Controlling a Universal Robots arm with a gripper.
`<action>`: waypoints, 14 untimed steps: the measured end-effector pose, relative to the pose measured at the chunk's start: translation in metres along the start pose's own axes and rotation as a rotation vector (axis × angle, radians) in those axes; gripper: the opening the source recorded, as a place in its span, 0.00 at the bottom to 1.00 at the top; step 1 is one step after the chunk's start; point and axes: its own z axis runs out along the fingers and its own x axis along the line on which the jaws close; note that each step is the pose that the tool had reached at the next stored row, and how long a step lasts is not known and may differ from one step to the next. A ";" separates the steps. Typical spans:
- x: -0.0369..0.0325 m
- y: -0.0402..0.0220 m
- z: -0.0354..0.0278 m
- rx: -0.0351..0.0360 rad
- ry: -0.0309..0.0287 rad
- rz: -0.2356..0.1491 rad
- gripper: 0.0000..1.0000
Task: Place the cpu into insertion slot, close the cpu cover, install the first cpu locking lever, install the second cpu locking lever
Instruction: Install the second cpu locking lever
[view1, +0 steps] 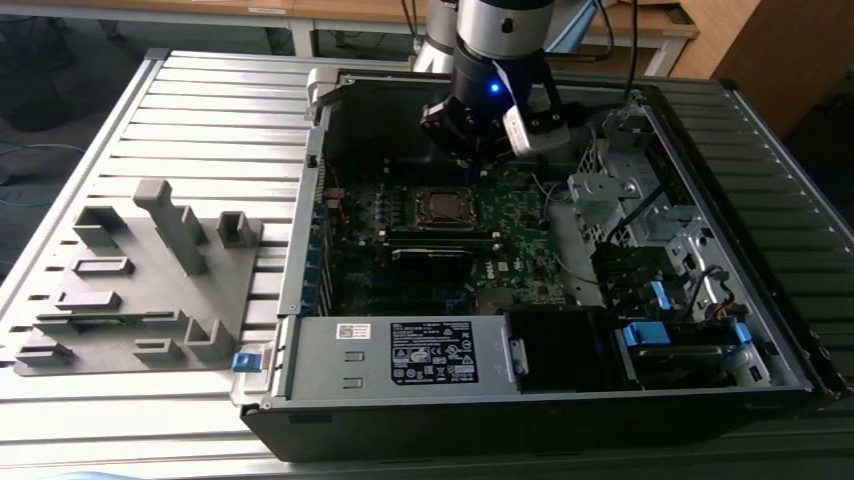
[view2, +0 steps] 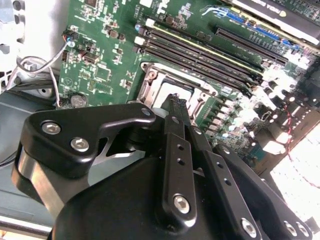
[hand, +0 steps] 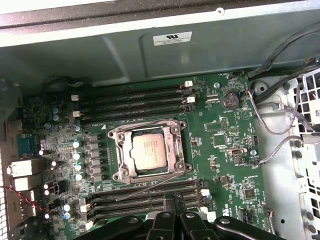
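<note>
Inside the open computer case (view1: 534, 400), as the exterior view shows it, a green motherboard (view1: 514, 215) lies flat on the floor of the case. The arm's gripper (view1: 470, 152) hangs over the far part of the board, just beyond the insertion slot (view1: 443, 208). At the near end of the case sits a grey power supply box (view1: 400, 352) with a white label. On the slatted table (view1: 200, 110), to the exterior view's left of the case, rests a grey holder block (view1: 140, 285) with upright posts.

First wrist view: the cpu (hand: 148, 152) sits in the insertion slot (hand: 120, 175), its dull silver top showing through the cpu cover (hand: 172, 160), which lies down flat around it. A thin wire lever (hand: 160, 181) slants across the near edge of the slot, over the black memory slots (hand: 150, 197). The gripper (hand: 173, 200) has its two fingers pressed together, holding nothing.

Second wrist view: the gripper (view2: 174, 100) points at the cpu cover (view2: 152, 82), fingers together and tips well above it.
</note>
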 end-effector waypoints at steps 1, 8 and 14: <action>0.0003 0.0000 0.0000 0.0000 0.0000 0.000 0.11; 0.0022 -0.0004 0.0002 0.0000 0.0000 0.000 0.11; 0.0039 -0.0006 0.0003 0.0000 0.0000 0.000 0.11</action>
